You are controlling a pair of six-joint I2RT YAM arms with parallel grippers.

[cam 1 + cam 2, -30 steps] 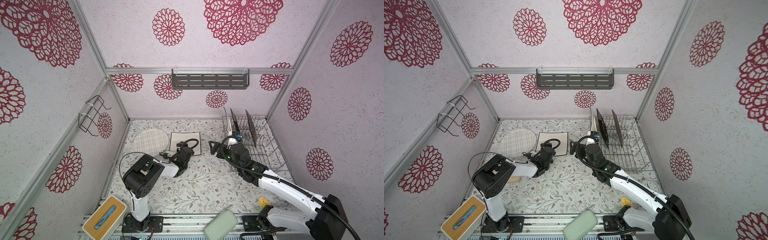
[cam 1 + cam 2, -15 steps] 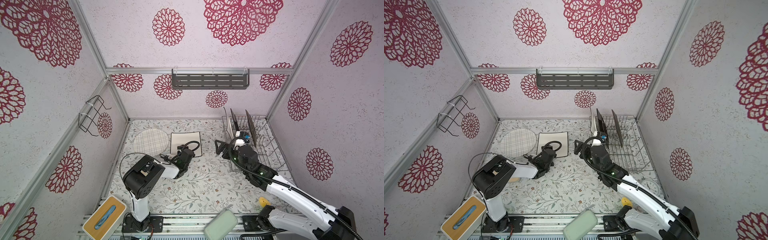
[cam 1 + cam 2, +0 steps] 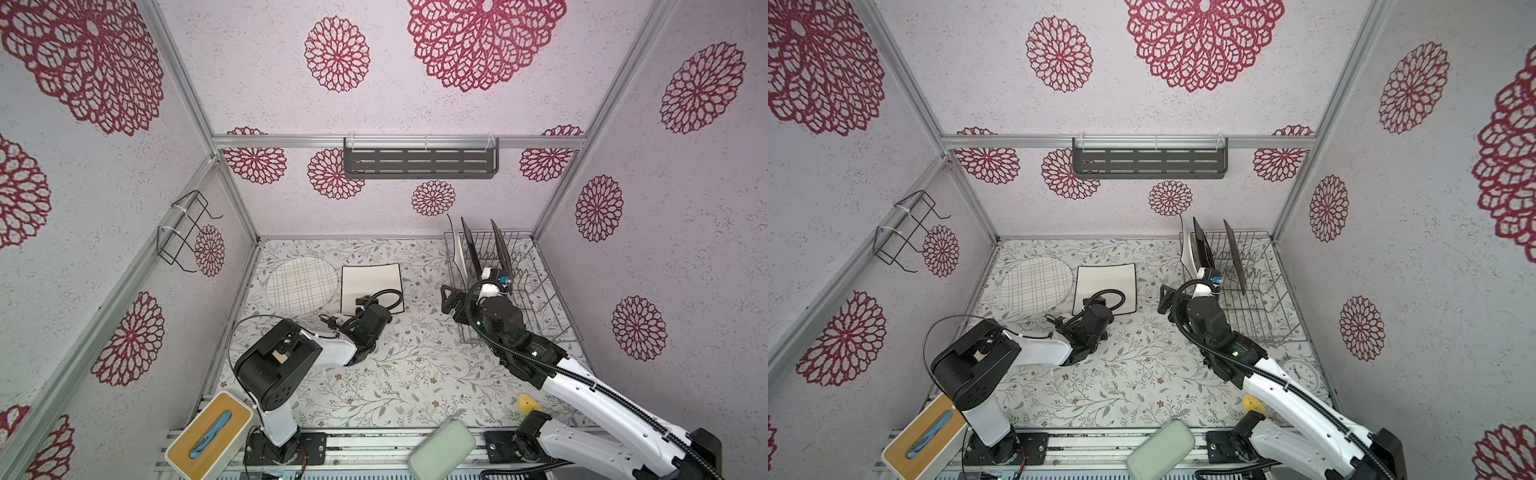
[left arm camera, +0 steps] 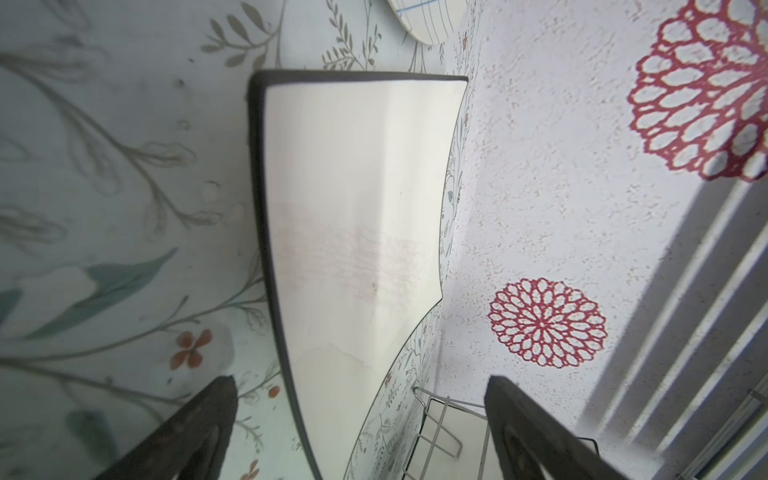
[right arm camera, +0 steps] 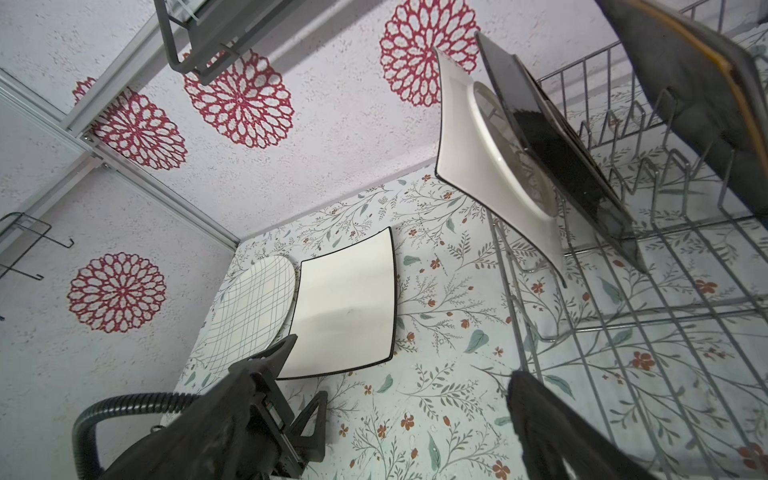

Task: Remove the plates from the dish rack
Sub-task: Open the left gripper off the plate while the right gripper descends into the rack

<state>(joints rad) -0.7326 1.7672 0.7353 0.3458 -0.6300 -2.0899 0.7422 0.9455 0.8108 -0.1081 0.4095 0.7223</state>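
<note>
A round cream plate with grid lines (image 3: 301, 284) and a white plate with a black rim (image 3: 372, 282) lie flat on the mat at the back left. My left gripper (image 3: 359, 301) hovers open at the white plate's (image 4: 353, 208) near edge, holding nothing. In the silver dish rack (image 3: 552, 307) at the back right, three plates stand on edge: a cream one (image 5: 469, 158), a dark one (image 5: 552, 141) and a dark brown one (image 5: 698, 83). My right gripper (image 5: 403, 357) is open and empty over the mat, just left of the rack's front corner.
A dark grey slotted shelf (image 3: 419, 162) hangs on the back wall and a black wire holder (image 3: 183, 228) on the left wall. Along the front sit a tissue box (image 3: 208, 432), a pale green pad (image 3: 442, 453) and a small yellow object (image 3: 528, 403). A clock (image 3: 1302, 372) lies by the rack.
My right arm has swung rightward, closer to the rack. My left gripper has drawn back a little from the white plate toward the front.
</note>
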